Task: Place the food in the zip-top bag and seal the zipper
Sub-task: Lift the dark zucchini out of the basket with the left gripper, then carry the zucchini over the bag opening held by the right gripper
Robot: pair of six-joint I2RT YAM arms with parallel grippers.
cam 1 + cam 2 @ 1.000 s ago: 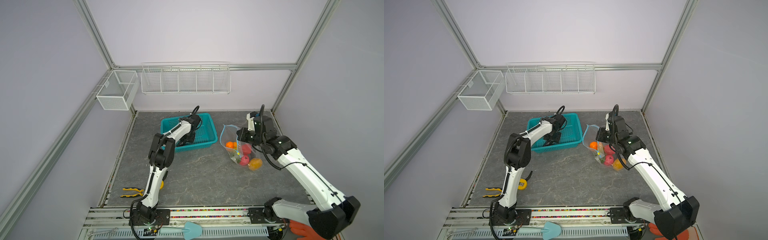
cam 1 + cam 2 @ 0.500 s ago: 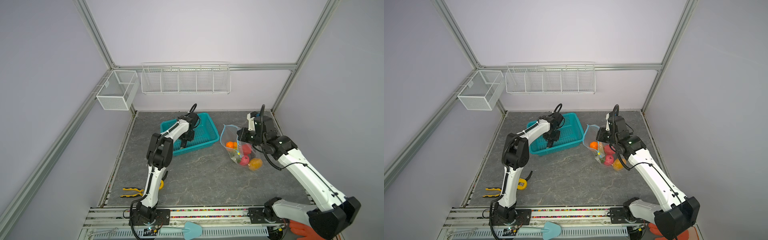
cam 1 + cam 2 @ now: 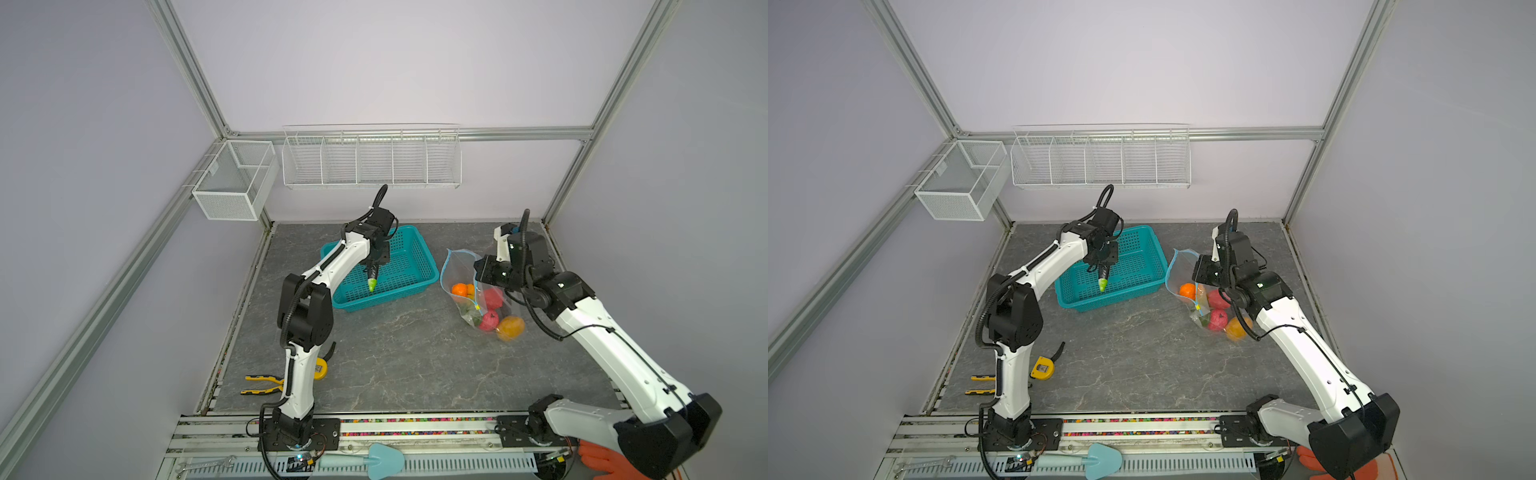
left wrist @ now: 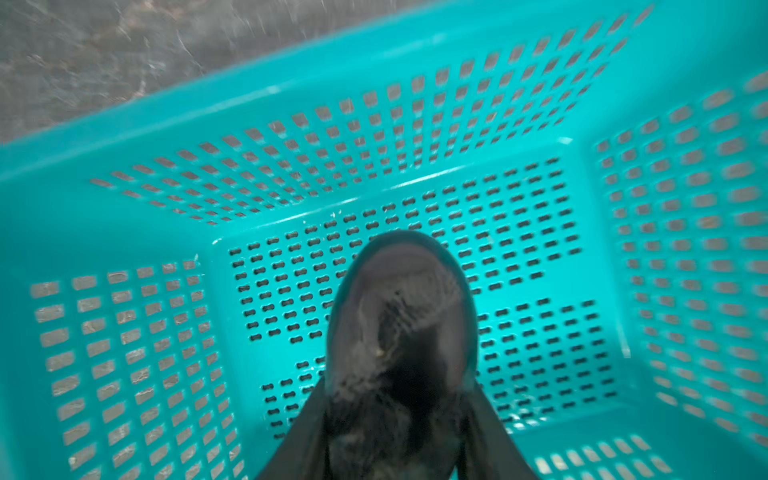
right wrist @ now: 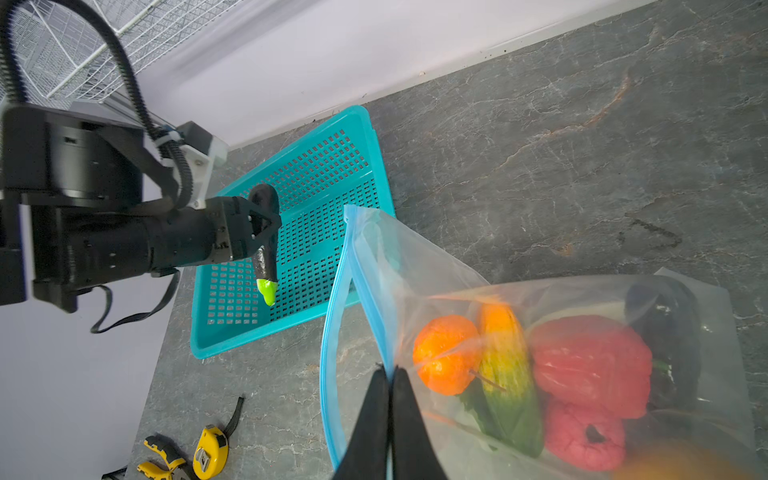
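One large clear crinkly plastic zip-top bag (image 3: 457,266) lies on the right half of the grey stone-look bench (image 3: 395,353), mouth gaping towards the far left. The right tool (image 5: 388,399) is clenched on that mouth edge, pinching the zipper (image 5: 325,361), the thin light-blue strip, and holding it up! One small yellow slider tab (image 3: 1197,308) shows in both top views; from the right wrist I can't make it out.

Inside is the toy food (image 5: 590,365). The right wrist view gives six pieces: one orange ball, one long yellow-green piece, one red, one pink, one dark, plus an orange blur at the frame edge. The dark one I can pick out only from that wrist view.

Over to the left, the left tool (image 5: 259,226) grips one dark toy eggplant (image 3: 372,277) around its middle, green tip down. It hangs above the one teal perforated plastic basket (image 3: 374,302), just left of the bag. The left wrist view shows only the eggplant's rounded dark end.

Near left lie one yellow tape measure (image 3: 1042,368) and one pair of yellow-and-black pliers (image 3: 262,384).
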